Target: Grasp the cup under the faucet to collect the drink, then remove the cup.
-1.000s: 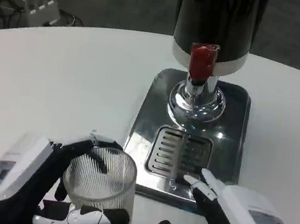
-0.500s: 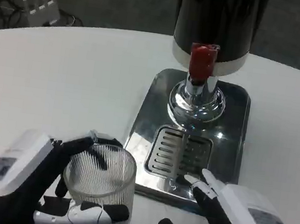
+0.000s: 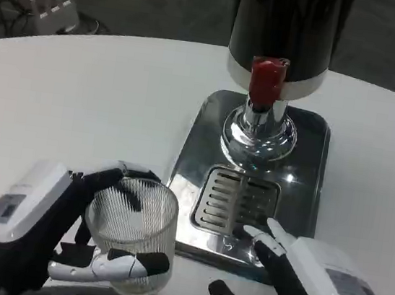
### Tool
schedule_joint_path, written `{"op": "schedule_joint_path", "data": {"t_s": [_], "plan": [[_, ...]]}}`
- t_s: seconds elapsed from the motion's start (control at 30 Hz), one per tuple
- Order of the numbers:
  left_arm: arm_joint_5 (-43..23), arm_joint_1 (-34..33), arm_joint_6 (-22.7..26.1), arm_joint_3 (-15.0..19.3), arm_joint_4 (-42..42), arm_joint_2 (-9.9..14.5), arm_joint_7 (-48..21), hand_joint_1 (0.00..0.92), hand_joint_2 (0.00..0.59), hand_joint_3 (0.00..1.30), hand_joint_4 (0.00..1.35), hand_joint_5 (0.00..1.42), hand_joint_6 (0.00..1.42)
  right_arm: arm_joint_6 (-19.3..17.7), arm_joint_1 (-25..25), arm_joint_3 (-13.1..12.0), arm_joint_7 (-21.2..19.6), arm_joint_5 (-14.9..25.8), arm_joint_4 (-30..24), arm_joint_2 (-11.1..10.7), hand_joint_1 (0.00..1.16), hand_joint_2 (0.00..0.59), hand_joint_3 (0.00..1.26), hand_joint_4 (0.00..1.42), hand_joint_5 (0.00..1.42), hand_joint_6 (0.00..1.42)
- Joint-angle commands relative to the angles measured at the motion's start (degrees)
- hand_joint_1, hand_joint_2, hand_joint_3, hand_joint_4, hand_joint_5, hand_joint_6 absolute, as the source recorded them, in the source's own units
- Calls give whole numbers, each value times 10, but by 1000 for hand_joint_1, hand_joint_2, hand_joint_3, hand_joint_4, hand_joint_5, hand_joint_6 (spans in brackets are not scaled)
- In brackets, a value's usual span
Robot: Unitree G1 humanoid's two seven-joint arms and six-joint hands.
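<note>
Your left hand grips the clear ribbed glass cup above the white worktop, just left of the steel drip tray under the red faucet; right hand empty, fingers spread.

cup left of drip tray, faucet behind

The ribbed clear glass cup stands upright and seemingly empty inside the left hand, whose fingers wrap its sides, well left of the right hand and short of the red-handled faucet beyond.
</note>
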Motion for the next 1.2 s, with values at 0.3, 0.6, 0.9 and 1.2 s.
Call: {"op": "schedule_joint_path", "data": {"t_s": [0.3,0.6,0.9,1.2], "plan": [[57,-142,-6,-27,140,11,57,421,78,1019,1086,1215,934,0,37,-17,-3,1,-31,6,292,411,146,0,50,0],[98,-236,-12,-65,254,23,104,421,77,1022,1086,1215,934,-5,46,-29,1,18,-41,0,292,411,146,0,50,0],[121,-329,-7,-122,357,11,150,421,77,1022,1086,1215,934,1,54,-35,12,19,-53,2,297,419,146,0,50,0],[140,-401,-8,-179,443,-13,181,421,77,1023,1086,1225,933,4,73,-40,12,23,-67,9,300,421,146,0,50,0]]}}
